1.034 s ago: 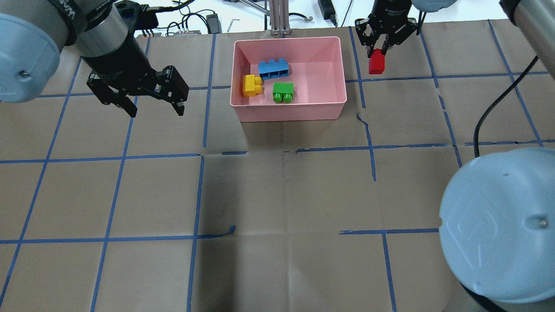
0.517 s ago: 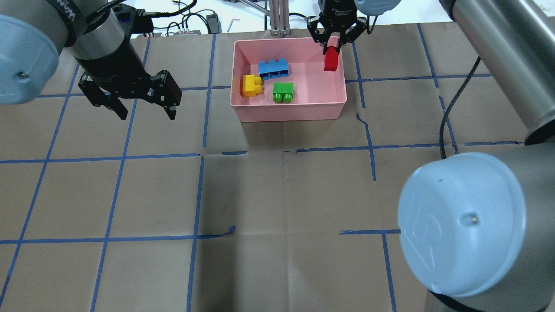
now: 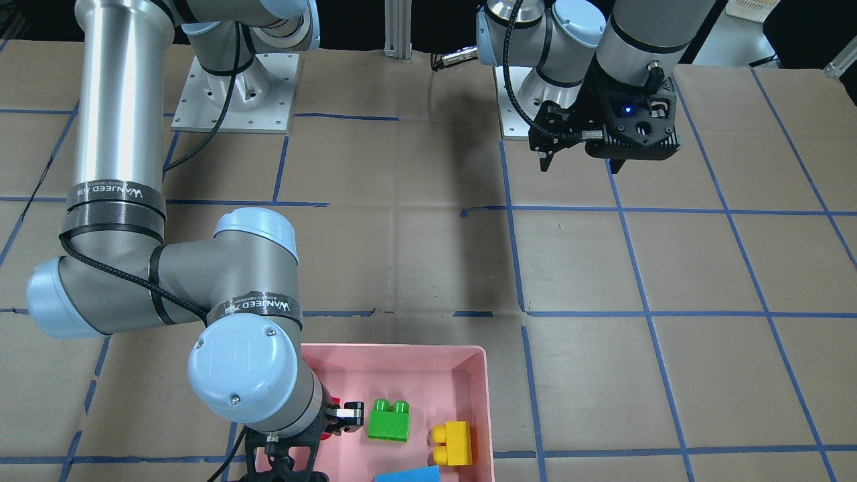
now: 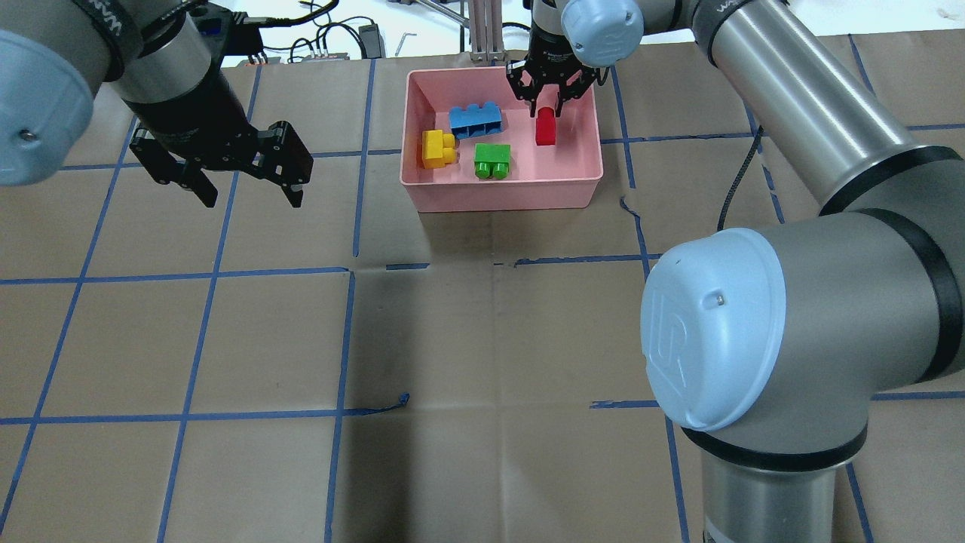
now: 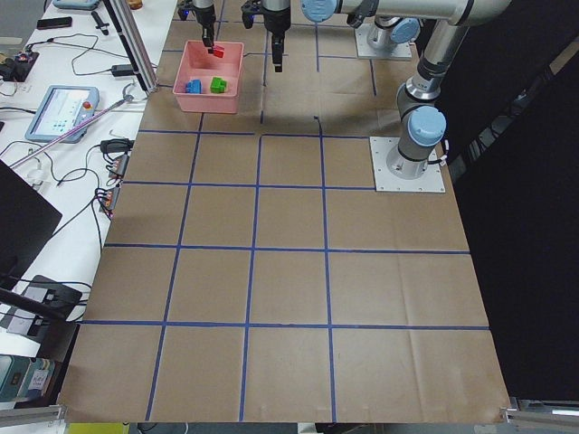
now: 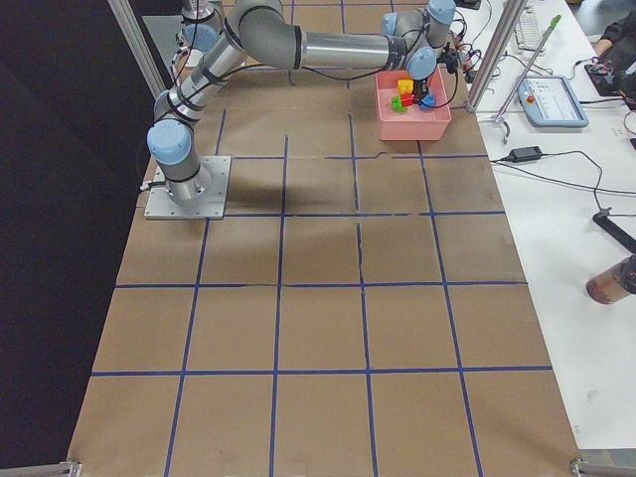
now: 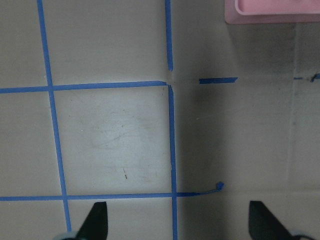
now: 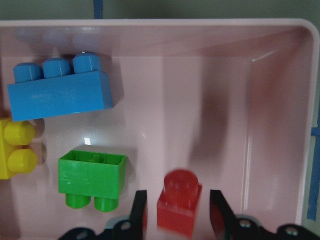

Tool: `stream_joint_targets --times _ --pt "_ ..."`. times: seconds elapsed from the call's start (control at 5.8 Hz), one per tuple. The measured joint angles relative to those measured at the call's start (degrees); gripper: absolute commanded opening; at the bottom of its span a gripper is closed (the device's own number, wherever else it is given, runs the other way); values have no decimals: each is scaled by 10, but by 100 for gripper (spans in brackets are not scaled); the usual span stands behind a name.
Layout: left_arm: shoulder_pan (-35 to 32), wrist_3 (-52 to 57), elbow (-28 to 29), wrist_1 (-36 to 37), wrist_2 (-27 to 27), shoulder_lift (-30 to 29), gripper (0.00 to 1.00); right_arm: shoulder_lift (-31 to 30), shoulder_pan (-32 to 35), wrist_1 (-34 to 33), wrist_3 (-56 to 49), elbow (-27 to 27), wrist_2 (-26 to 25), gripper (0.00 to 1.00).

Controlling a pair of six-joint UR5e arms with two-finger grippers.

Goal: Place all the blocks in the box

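Now the right gripper (image 4: 546,105) hangs over the pink box (image 4: 503,200), near the far right corner inside it. Its two fingers are apart. The little red brick (image 4: 545,128) sits between them and a bit below the tips. In the right wrist view there is a thin gap on each side of the red brick, so the fingers do not touch it. The red brick looks blurry there, and I cannot tell if it is lying on the floor of the box or not.

Three more bricks lie on the floor of the box. The light-blue three-stud brick (image 4: 476,121) is near the far wall. The yellow two-stud brick (image 4: 437,148) is by the left wall, just beside the blue one. The green two-stud brick (image 4: 492,161) is close to the near wall, between the yellow brick and the red brick. The green one lies on its side, with its studs pointing to the near wall.

The left gripper (image 4: 250,197) hangs over the brown paper table (image 4: 490,339), well apart from the box on its left side. Its fingers are spread wide and hold nothing. Blue tape lines (image 7: 171,140) cross the table under it.
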Motion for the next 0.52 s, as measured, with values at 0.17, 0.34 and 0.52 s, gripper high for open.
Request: stream_joint_targets --times 0.17,0.34,0.52 --pt "0 0 3 4 -2 -10 100 -4 -1 4 3 0 -1 100" --pt "0 0 5 6 -3 -10 100 -14 -1 21 6 -1 -3 100" --pt "1 2 6 7 -6 -9 100 -40 -3 65 7 1 -4 100"
